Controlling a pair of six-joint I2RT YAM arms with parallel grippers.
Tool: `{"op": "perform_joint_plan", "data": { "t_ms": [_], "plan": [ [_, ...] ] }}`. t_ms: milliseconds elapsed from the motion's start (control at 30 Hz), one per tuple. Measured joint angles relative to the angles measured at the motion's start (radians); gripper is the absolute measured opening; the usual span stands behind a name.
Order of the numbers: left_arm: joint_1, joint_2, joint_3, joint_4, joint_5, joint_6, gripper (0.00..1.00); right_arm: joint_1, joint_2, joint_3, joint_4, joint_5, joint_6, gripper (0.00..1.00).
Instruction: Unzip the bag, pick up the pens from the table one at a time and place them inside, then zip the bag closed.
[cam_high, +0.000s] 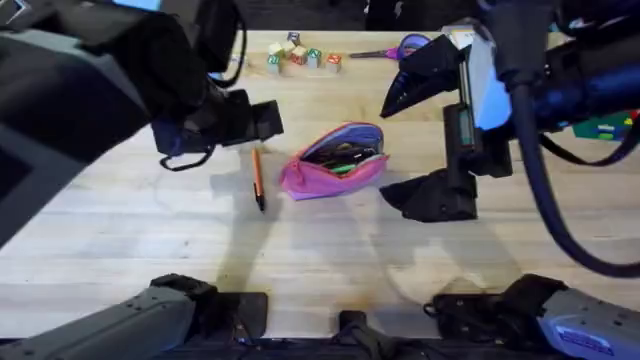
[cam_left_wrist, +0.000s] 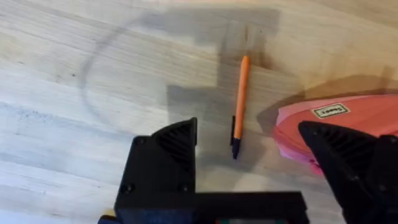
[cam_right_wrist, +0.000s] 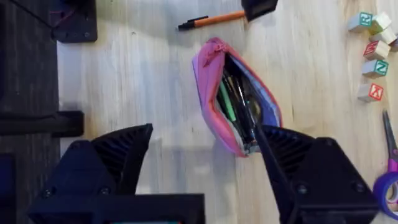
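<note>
The pink bag (cam_high: 335, 160) lies unzipped in the middle of the table (cam_high: 130, 240), its mouth gaping. Inside the bag (cam_right_wrist: 208, 81) I see dark slim pens and a green one. An orange pen (cam_high: 257, 175) with one dark end lies on the wood just left of the bag. My left gripper (cam_high: 255, 122) hovers open above the pen's far end. In the left wrist view the orange pen (cam_left_wrist: 239, 102) lies between the fingers and the bag (cam_left_wrist: 348, 121) shows beside one of them. My right gripper (cam_high: 415, 150) hangs open just right of the bag, holding nothing.
Coloured letter blocks (cam_high: 300, 55) stand in a row at the table's far edge. Purple-handled scissors (cam_high: 400, 48) lie to their right. A green item (cam_high: 605, 127) sits at the far right. Bare wood stretches in front of the bag.
</note>
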Motion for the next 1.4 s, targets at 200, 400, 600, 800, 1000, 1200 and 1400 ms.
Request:
{"op": "perform_joint_plan", "data": {
  "t_ms": [200,400,600,800,1000,1200,1400],
  "plan": [
    [-0.001,0.048,-0.006,0.009,0.001,-0.010,0.995,0.000,0.000,0.000,-0.007,0.000,0.000,0.998],
    [-0.001,0.059,-0.006,0.036,0.001,-0.014,0.994,0.000,0.000,0.000,-0.010,0.000,0.000,0.998],
    [-0.001,0.107,-0.006,0.076,0.004,-0.018,0.993,0.000,0.000,0.000,-0.011,0.000,0.000,0.998],
    [-0.001,0.206,-0.006,0.116,0.022,-0.019,0.993,0.000,0.000,0.000,-0.012,0.004,0.000,0.998],
    [-0.001,0.271,-0.006,0.178,0.050,-0.020,0.993,0.000,0.000,0.000,-0.042,0.037,0.003,0.998],
    [-0.001,0.277,-0.035,0.231,0.067,-0.022,0.993,0.000,0.000,0.000,-0.044,0.053,0.003,0.997],
    [-0.001,0.279,-0.136,0.301,0.092,-0.022,0.993,0.000,0.000,0.000,-0.043,0.053,0.003,0.998]
  ]
}}
